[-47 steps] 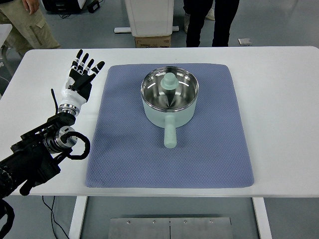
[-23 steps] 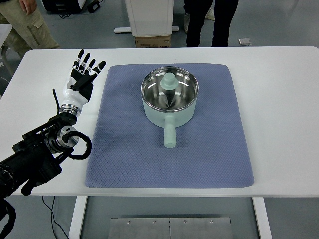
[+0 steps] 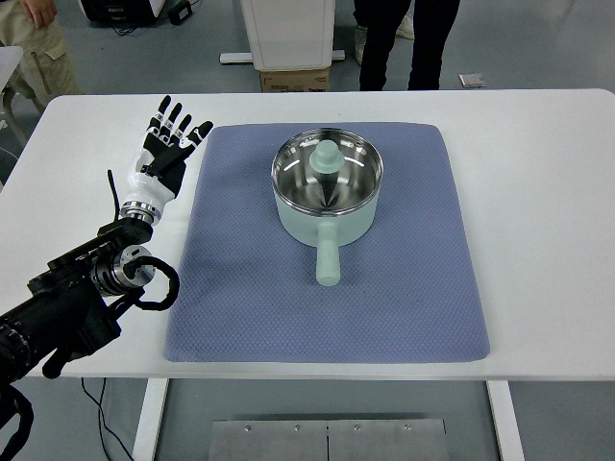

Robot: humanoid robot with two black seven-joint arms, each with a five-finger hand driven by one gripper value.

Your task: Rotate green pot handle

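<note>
One pale green pot (image 3: 327, 197) sits a little far of centre on a blue-grey quilted mat (image 3: 404, 288), its shiny lid on, with a pale green knob on top. Its stubby green handle (image 3: 328, 261) points straight toward the near edge, lying just above the mat. Well to the left, over the white table (image 3: 538, 192) by the mat's far-left corner, the left hand (image 3: 163, 154) is held up, fingers spread and grasping nothing.
</note>
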